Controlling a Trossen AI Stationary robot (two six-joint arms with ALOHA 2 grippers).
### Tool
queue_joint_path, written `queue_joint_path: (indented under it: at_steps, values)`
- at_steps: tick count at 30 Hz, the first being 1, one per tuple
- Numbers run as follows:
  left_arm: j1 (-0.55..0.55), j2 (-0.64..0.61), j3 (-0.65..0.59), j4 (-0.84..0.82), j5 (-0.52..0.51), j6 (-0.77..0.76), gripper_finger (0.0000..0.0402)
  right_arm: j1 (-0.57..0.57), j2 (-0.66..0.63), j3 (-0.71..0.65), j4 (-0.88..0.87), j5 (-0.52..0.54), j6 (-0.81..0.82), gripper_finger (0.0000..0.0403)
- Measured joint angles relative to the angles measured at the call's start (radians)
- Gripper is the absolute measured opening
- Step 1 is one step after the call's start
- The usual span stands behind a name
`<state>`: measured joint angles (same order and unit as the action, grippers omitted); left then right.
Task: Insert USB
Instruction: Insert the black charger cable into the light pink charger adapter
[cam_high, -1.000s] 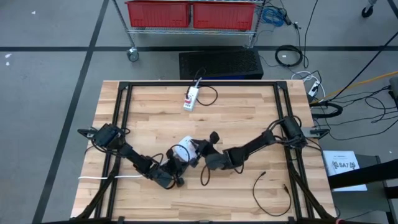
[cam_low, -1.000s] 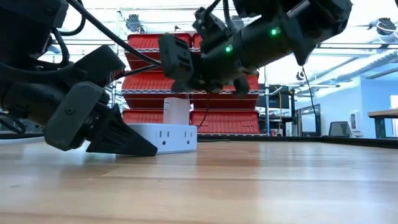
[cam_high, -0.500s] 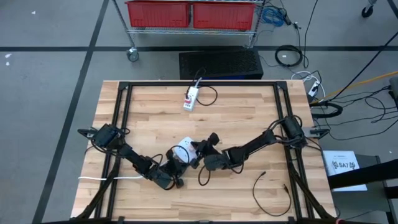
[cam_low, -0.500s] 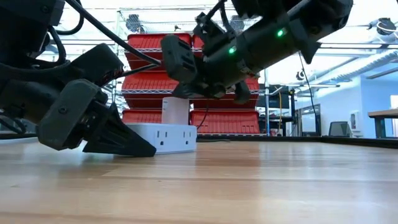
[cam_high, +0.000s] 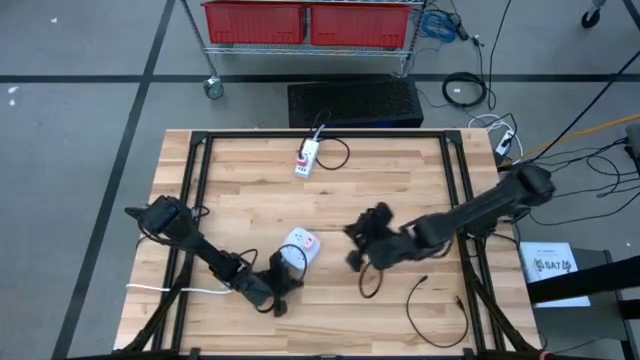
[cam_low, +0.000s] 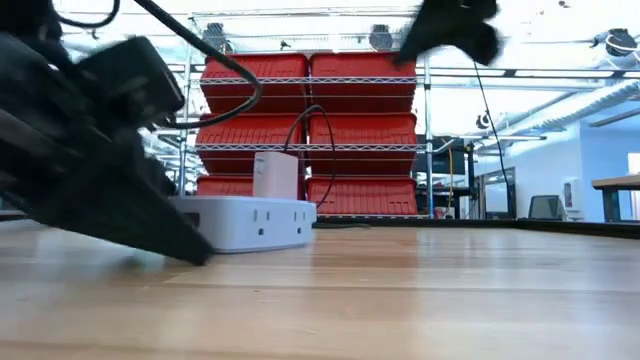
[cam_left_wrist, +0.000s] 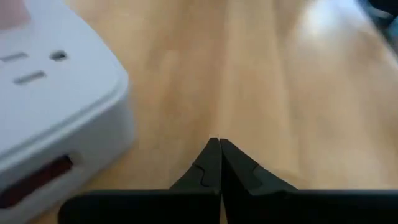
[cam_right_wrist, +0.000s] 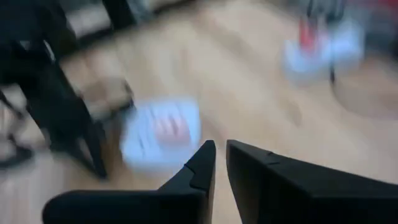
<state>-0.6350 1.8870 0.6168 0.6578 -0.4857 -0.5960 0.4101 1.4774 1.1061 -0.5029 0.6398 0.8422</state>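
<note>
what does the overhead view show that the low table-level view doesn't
Only the high view shows a second small white power strip at the far edge, and a loose black cable.
The low view shows more of the red storage bins on shelving behind.
Both show the wooden table, the left tool beside the white plastic power strip, and the right tool lifted away right of it.

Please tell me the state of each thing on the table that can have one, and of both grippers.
left gripper: shut, empty, beside the near power strip.
right gripper: slightly open, empty.
near power strip: lying flat, not held.
far power strip: lying flat, cable attached.
black cable: loose, looped, not held.
</note>
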Motion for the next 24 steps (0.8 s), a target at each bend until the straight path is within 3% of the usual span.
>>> queue_joint_path:
  at_steps: [4, 8, 13, 24]
  values:
    - [-0.008, -0.062, 0.0, -0.057, 0.02, -0.001, 0.0, 0.068, -0.053, 0.0, -0.328, -0.197, 0.244, 0.0043]
    - [-0.01, -0.116, 0.0, -0.125, 0.026, -0.008, 0.0, 0.162, -0.052, -0.001, -0.491, -0.382, 0.39, 0.0056]
    - [-0.009, -0.196, 0.0, -0.223, 0.021, -0.027, 0.0, 0.303, -0.047, -0.001, -0.528, -0.564, 0.558, 0.0081]
    - [0.037, -0.338, 0.0, -0.392, 0.019, 0.059, 0.0, 0.489, 0.076, -0.001, -0.618, -0.827, 0.815, 0.0163]
